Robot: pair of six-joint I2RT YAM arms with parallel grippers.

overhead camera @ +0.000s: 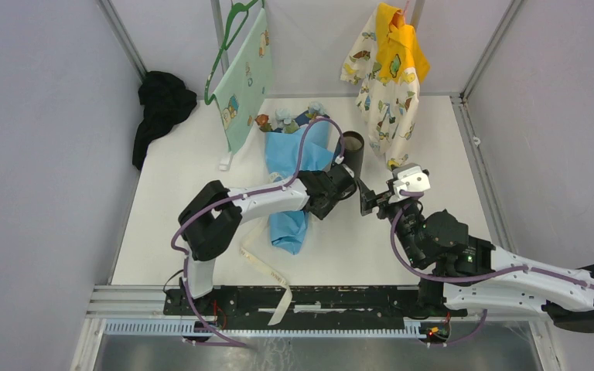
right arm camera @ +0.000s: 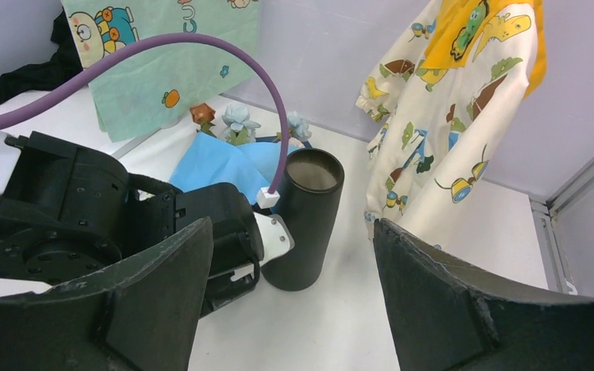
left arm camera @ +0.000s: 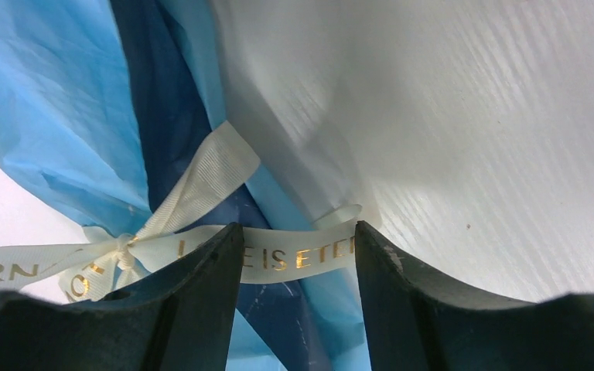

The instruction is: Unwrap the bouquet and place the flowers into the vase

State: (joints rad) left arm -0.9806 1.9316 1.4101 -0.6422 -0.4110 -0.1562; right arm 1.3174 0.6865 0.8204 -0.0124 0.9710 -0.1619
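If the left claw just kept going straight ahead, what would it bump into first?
The cream ribbon stretched across between the left gripper's open fingers, then probably the blue wrapping paper behind it.

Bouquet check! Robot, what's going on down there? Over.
Left end effector open, ribbon across its gap. Right end effector open, empty. Bouquet tied, lying beside upright vase. Purple cable arcs over bouquet.

Left arm [overhead camera: 267,199] and right arm [overhead camera: 510,282], same build: white moulded link shells, chunky matte-black joint housings, black base brackets. A thick purple cable [right arm camera: 281,139] loops off each; the left one's ends in a small white plug [right arm camera: 267,198]. Left gripper [left arm camera: 298,226] and right gripper [right arm camera: 292,224]: matte-black plastic fingers, rough texture, curved inner faces, scuffed pale edges.
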